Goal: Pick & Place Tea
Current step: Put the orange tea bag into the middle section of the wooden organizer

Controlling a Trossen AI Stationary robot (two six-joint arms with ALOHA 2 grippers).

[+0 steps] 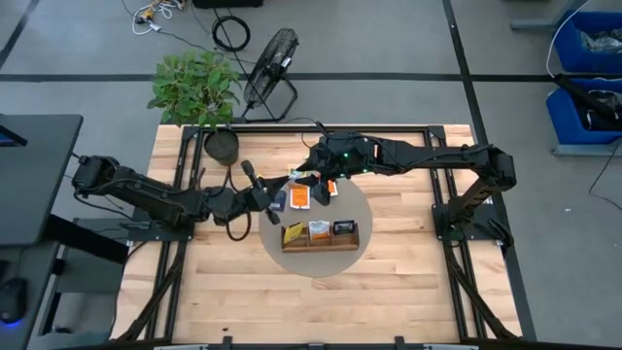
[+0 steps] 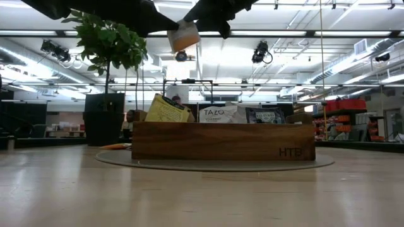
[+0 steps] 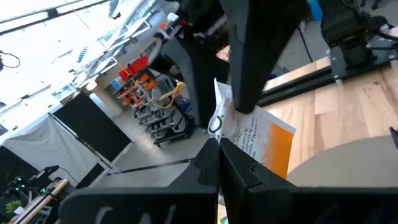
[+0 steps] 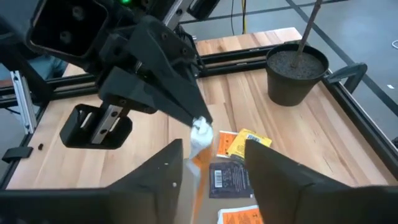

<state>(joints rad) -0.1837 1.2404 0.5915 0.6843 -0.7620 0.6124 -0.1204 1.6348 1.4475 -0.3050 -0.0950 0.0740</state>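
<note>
One orange and white tea packet (image 3: 264, 140) is held up in the air over the round mat (image 1: 362, 209), above the surface (image 1: 408, 282). It is pinched by the shut fingers of the left gripper (image 3: 219, 155). The right gripper (image 4: 214, 168) is placed around the same packet. Its two fingers are kept apart, one on each side. One finger is seen close beside the packet, and a gap is seen at the other. One long wooden tray (image 2: 221, 144) is set on the mat. Three parts are seen in it, and one packet is stood in each: one yellow packet (image 2: 165, 110), one white packet (image 2: 218, 114) and one dark packet (image 2: 265, 115). Three more packets are laid flat on the mat behind the tray: one dark blue packet (image 1: 279, 201) and two orange packets (image 1: 301, 197). One black pot (image 4: 297, 74) is stood near a back corner of the surface.
</note>
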